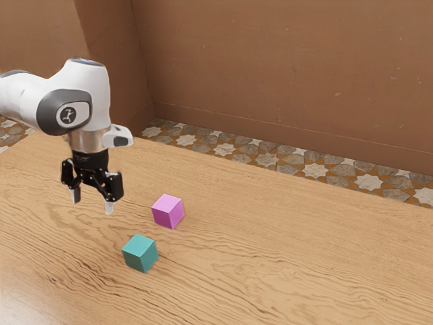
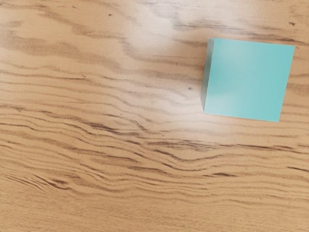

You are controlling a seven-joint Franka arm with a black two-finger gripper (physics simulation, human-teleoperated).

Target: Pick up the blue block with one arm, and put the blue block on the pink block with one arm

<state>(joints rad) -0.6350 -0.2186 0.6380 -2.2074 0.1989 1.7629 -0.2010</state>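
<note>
The approach is the step in hand. The black fingers [image 1: 109, 203] hang spread apart and empty above the pale wooden desk [image 1: 284, 257], out to the exterior view's left of the small pink cube [image 1: 168, 210]. The small blue-green cube [image 1: 140, 252] rests flat on the desk near the pink cube, on its camera side, not touching it. Next, I judge, the hand must shift over the blue-green cube, square up to two opposite faces, and descend. As a cube it has no long axis; its top faces up, its sides slightly skewed to the grain.
</note>
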